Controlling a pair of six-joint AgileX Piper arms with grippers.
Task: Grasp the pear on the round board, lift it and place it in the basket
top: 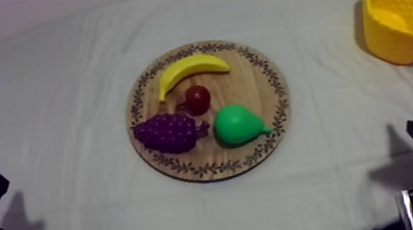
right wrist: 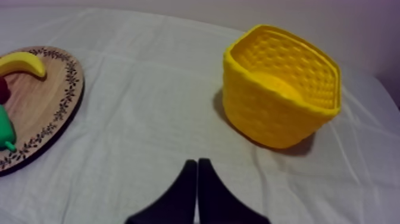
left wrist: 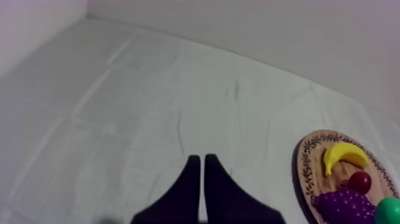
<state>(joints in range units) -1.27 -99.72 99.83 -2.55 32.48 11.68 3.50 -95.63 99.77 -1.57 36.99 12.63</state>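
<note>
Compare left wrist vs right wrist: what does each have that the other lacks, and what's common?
Left wrist, not right wrist: the grapes on the wooden board, and the left gripper, fingers together as a narrow wedge over bare cloth.
Right wrist, not left wrist: the yellow basket, standing on the cloth apart from the board, and the right gripper, also shut on nothing.
Shared: the board, the banana, part of the pear, the small red fruit (just a sliver in the right wrist) and the cloth.
</note>
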